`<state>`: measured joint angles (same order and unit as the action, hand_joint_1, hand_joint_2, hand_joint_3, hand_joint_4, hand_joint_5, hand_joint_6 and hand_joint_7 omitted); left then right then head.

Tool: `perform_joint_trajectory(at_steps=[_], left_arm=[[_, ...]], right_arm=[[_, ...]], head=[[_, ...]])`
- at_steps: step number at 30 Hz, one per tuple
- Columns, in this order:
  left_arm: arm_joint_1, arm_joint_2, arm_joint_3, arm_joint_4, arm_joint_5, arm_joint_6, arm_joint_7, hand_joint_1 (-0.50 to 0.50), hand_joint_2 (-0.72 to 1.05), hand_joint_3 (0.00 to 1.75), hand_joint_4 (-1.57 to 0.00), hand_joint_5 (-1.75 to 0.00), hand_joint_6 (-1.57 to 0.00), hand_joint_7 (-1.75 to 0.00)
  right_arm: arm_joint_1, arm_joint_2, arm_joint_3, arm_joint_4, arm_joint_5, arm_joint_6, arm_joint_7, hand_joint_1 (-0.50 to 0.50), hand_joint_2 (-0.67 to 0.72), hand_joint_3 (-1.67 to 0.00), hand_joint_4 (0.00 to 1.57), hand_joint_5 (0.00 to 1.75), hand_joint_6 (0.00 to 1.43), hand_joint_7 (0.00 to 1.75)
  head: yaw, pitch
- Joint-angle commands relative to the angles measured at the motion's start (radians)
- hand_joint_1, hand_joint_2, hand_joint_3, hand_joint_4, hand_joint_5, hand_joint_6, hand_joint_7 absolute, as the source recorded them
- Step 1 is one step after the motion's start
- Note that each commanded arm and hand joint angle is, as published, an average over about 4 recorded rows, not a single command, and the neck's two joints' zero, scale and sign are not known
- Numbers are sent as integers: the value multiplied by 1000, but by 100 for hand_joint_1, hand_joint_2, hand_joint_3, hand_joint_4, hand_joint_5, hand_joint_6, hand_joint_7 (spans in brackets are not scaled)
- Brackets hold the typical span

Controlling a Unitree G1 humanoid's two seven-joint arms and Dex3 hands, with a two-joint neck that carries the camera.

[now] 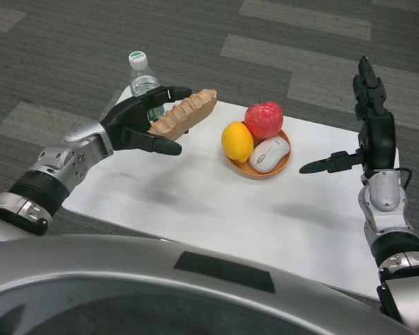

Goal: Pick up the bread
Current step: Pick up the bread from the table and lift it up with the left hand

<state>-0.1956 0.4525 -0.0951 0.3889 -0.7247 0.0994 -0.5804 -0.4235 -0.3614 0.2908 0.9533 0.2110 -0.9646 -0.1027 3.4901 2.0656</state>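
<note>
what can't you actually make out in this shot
- Head view: the bread's near end, covered by the left hand.
- Head view: the bottle's lower part, behind that hand and the bread.
- Head view: the bowl's inside, filled by the lemon, apple and computer mouse.

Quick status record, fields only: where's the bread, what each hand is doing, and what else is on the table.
bread: long tan loaf, held in the left hand, lifted above the table's far left part
left hand: grips the loaf's near end
right hand: holds nothing, fingers spread, raised at the table's right edge
table: white
bowl: orange, far centre of table
bowl contents: red apple, yellow lemon, white computer mouse
water bottle: upright at far left corner, behind the left hand
</note>
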Motion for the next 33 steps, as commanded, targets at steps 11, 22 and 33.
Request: perform_joint_trajectory(at_steps=[11, 22, 33], left_arm=[[1, 26, -8, -39, -27, -16, -35, 46, 105, 9, -49, -175, -37, -168], [1, 33, -42, -87, -211, -66, -44, 46, 105, 9, -66, -175, -58, -168], [4, 51, -67, -141, -265, -99, -45, 46, 105, 9, -82, -175, -74, -168]], right_arm=[[15, 0, -5, -13, 10, 3, -9, -50, 9, 0, 0, 0, 0, 0], [15, 3, -4, -14, 10, 3, -9, -49, 9, 0, 0, 0, 0, 0], [15, 8, -3, -33, 10, 3, -9, -50, 9, 0, 0, 0, 0, 0]], head=[[5, 3], [14, 11], [10, 28]])
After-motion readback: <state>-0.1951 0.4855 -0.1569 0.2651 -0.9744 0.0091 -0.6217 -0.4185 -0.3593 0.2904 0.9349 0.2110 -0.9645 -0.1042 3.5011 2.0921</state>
